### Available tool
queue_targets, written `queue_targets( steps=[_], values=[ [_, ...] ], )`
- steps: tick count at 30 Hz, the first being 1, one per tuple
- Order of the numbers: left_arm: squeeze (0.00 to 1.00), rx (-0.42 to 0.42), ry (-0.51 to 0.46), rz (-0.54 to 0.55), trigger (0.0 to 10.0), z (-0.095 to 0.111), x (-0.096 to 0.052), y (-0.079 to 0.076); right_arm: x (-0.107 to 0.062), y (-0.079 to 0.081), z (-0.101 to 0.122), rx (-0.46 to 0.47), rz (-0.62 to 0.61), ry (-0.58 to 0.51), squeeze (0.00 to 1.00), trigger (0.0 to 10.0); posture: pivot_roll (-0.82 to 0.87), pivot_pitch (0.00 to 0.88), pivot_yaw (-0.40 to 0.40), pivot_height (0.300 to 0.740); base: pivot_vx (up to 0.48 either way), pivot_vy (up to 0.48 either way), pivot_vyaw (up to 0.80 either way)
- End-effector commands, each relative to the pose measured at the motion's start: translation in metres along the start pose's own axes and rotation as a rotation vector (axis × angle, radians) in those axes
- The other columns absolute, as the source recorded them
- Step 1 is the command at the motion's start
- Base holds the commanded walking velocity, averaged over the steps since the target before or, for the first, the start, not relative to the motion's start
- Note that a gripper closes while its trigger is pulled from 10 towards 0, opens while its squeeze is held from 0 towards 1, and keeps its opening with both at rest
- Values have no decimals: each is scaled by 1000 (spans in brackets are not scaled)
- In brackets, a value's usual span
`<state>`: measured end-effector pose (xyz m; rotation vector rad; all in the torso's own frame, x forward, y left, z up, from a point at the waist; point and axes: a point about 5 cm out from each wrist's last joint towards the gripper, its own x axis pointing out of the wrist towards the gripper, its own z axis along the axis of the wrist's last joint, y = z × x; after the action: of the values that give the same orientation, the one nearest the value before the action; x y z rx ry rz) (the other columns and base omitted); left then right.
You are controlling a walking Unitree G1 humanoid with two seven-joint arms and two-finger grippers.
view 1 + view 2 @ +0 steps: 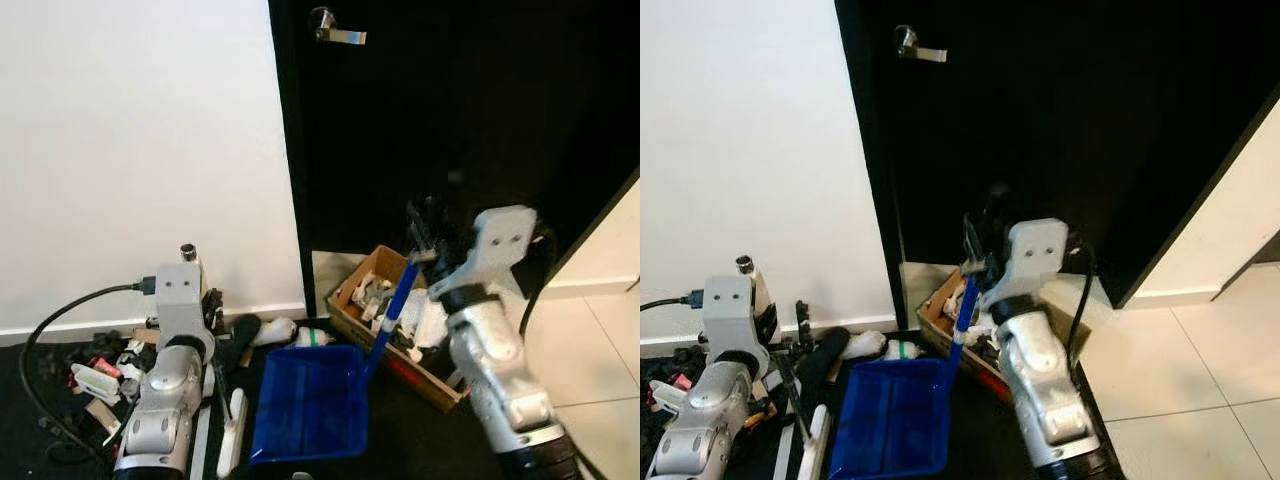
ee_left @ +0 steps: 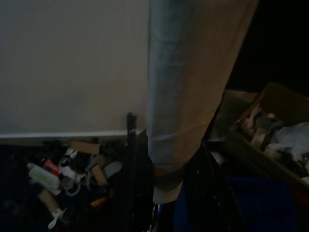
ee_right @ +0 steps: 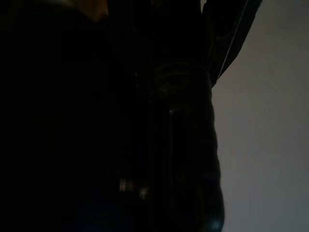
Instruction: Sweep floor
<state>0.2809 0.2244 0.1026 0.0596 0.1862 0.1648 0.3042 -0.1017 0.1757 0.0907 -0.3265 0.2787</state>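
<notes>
Dustpan (image 1: 310,405), one, blue, lies on the dark floor (image 1: 400,440), its handle (image 1: 392,308) slanting up toward the black door (image 1: 450,120) into the right gripper (image 1: 425,240), clamped round it. One cardboard box (image 1: 385,315) crowds its right edge. Left gripper (image 1: 205,320) by scattered litter (image 1: 100,375); grip unclear.

A dark floor (image 1: 400,425) meets pale tile (image 1: 600,350) at its right edge. On it lie a blue dustpan (image 1: 310,405), an open cardboard box (image 1: 345,300) of rubbish beside the black door, and scattered litter (image 1: 95,375) along the wall edge.
</notes>
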Motion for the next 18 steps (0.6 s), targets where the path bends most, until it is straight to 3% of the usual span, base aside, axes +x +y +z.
queue_targets(
  steps=[1, 5, 13, 18],
  values=[
    [0, 23, -23, 25, 10000, 3, -2, 6, -3, 0, -3, -24, 6, -1, 0, 10000, 60, 150, 37, 740, 0, 0, 0],
    [0, 22, -25, 15, 10000, 2, -5, 9, -12, -1, -20, -120, 18, 52, 0, 10000, 59, 151, 40, 740, 0, 0, 0],
    [0, 27, -41, 30, 10000, -1, -7, 12, -14, 2, -29, -118, 15, 57, 0, 10000, 60, 150, 44, 740, 0, 0, 0],
    [0, 7, -46, 23, 10000, -3, -11, 8, -4, 1, -27, -97, -14, 36, 0, 10000, 64, 140, 39, 740, 0, 0, 0]
  ],
)
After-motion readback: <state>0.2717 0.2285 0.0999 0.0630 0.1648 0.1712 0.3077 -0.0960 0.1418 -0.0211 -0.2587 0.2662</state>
